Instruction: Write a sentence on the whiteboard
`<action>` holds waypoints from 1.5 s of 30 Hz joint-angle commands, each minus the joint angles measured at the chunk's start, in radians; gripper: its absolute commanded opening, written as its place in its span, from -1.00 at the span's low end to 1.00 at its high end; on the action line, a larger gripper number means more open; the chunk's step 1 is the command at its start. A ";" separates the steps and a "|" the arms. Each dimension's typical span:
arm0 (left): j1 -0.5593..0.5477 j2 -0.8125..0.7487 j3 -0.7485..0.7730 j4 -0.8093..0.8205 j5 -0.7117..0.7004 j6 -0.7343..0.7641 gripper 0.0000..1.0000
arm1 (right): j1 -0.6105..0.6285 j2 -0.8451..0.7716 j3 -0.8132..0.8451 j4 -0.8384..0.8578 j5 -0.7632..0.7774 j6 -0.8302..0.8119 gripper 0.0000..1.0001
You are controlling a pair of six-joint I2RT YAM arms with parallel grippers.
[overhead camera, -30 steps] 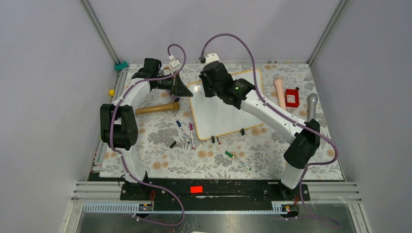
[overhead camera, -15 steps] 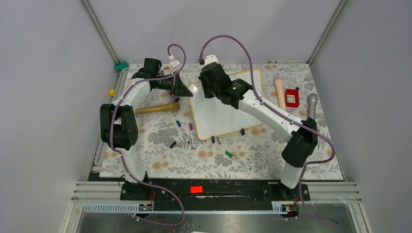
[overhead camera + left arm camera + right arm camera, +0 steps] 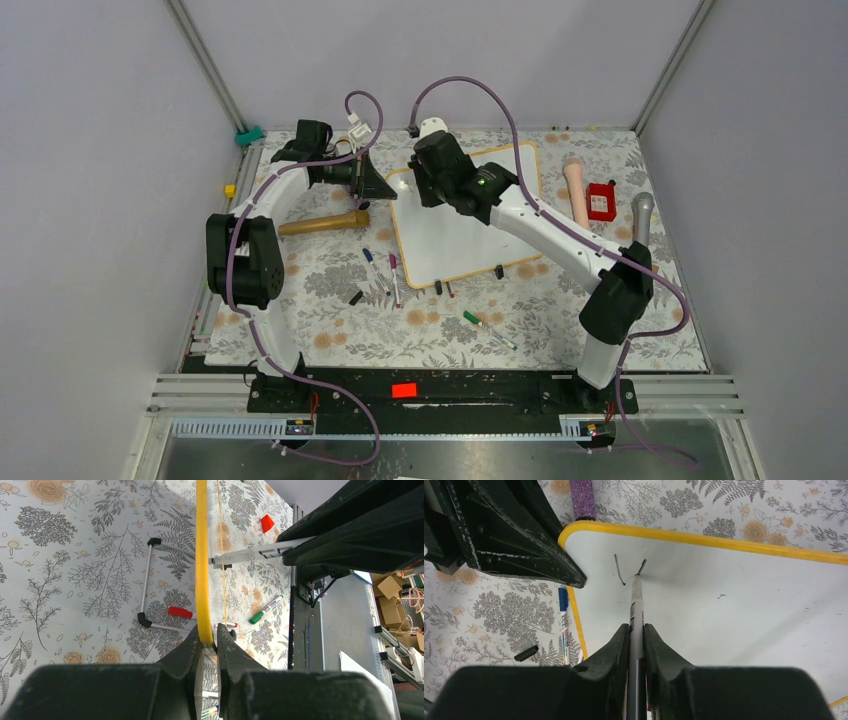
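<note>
Right wrist shows the right pincer (image 3: 636, 628) clamped on a marker (image 3: 636, 597); the left pincer (image 3: 209, 639) nips the whiteboard (image 3: 734, 630) at its far-left corner rim, steadying a probably light, slippery board.

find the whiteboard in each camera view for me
Top external: the whiteboard sits upper centre, partly under the right arm.
Left wrist: seen edge-on, its yellow frame a strip running up from between the jaws.
Right wrist: its white face fills centre and right, marker tip on it.
Shared landmark: the left gripper clamped on the board's edge near a corner.
</note>
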 commanded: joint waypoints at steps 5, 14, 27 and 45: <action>-0.048 0.025 -0.047 -0.079 -0.084 0.139 -1.00 | 0.000 0.004 0.007 -0.021 -0.062 0.014 -1.00; -0.048 0.020 -0.053 -0.076 -0.091 0.140 -1.00 | 0.001 0.007 0.002 -0.022 -0.058 0.010 -1.00; -0.047 0.020 -0.049 -0.076 -0.095 0.140 -1.00 | 0.000 -0.023 -0.073 -0.039 -0.066 0.009 -1.00; -0.047 0.015 -0.050 -0.076 -0.103 0.137 -1.00 | -0.002 -0.147 -0.073 -0.023 -0.103 -0.047 -1.00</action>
